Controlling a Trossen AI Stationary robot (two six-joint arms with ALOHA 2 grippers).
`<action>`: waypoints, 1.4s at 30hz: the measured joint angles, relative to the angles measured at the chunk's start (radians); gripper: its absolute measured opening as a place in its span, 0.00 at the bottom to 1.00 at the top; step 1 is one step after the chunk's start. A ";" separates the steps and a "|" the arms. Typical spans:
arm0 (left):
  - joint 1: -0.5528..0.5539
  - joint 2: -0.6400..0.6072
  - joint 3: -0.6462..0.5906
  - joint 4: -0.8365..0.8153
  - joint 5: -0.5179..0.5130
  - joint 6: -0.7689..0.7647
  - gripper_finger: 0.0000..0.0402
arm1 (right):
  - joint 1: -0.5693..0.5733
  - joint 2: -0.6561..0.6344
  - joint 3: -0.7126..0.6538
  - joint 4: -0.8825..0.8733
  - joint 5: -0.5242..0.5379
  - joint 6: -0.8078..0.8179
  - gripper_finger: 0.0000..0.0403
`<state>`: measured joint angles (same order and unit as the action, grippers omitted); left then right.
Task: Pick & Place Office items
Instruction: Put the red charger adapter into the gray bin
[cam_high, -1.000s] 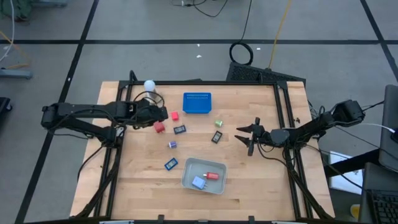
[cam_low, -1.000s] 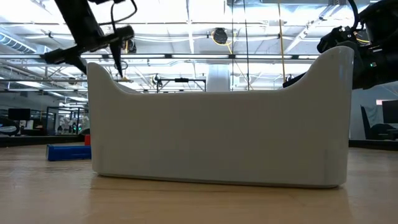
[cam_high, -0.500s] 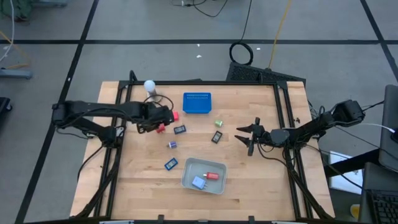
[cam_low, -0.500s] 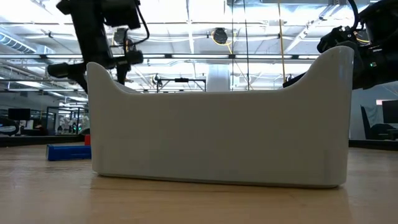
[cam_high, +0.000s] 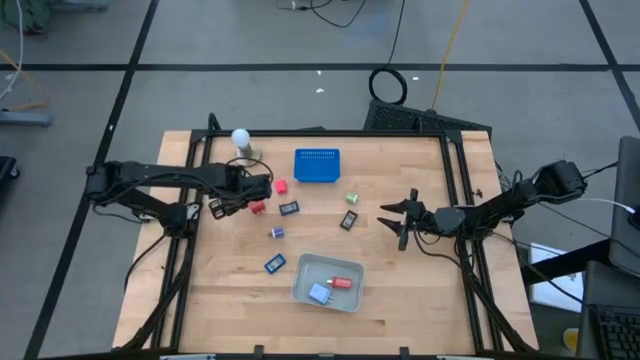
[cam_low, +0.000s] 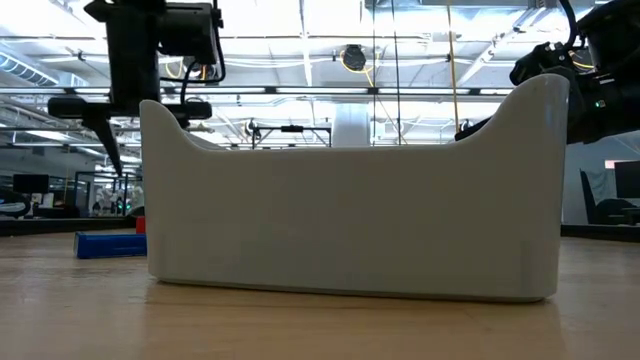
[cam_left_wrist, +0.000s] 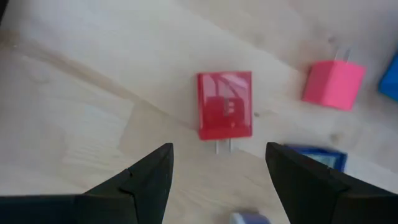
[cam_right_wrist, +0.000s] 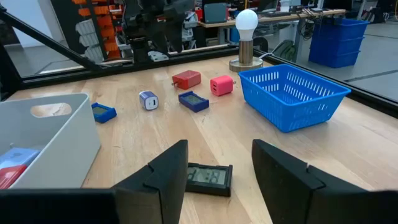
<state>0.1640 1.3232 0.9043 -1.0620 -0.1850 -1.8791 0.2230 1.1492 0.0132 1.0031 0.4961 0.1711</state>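
**Left gripper poised over the red plug block, jaws apart**

The left gripper (cam_high: 262, 190) is seen left of centre in the high view, fingers spread with nothing between them. In the left wrist view the small red blocky charger (cam_left_wrist: 224, 104) lies flat on the wood just ahead of the two dark fingertips (cam_left_wrist: 151, 175), its long axis running up and down the frame and its two metal prongs pointing toward the gripper. In the high view the same red piece (cam_high: 257, 207) sits just below the gripper. A pink cube-shaped plug (cam_high: 282, 186) lies just to its upper right, prongs pointing away in the wrist view.

The right gripper (cam_high: 400, 220) is held right of centre, jaws partly open and empty, near a dark rectangular display piece (cam_right_wrist: 209, 177).

The surface is a pale wooden butcher-block tabletop (cam_high: 420, 290) framed by black rails. A blue perforated square basket (cam_high: 317, 165) stands at upper centre, a white ball on a round stand (cam_high: 240, 139) at upper left, a white plastic tray (cam_high: 303, 283) at lower centre.

Bare wood lies open along the lower left and lower right of the tabletop.
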 joint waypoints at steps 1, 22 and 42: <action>0.005 0.001 0.000 -0.006 -0.005 -0.009 0.66 | 0.000 0.000 0.000 0.001 0.000 0.000 0.42; 0.091 0.218 -0.019 0.164 0.062 0.096 0.87 | 0.000 0.000 0.000 0.002 0.000 0.000 0.42; 0.148 0.288 -0.043 0.190 0.053 0.140 0.88 | 0.000 0.000 0.000 0.002 0.000 0.000 0.42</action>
<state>0.3121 1.6115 0.8615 -0.8716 -0.1315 -1.7393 0.2230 1.1492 0.0132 1.0048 0.4961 0.1711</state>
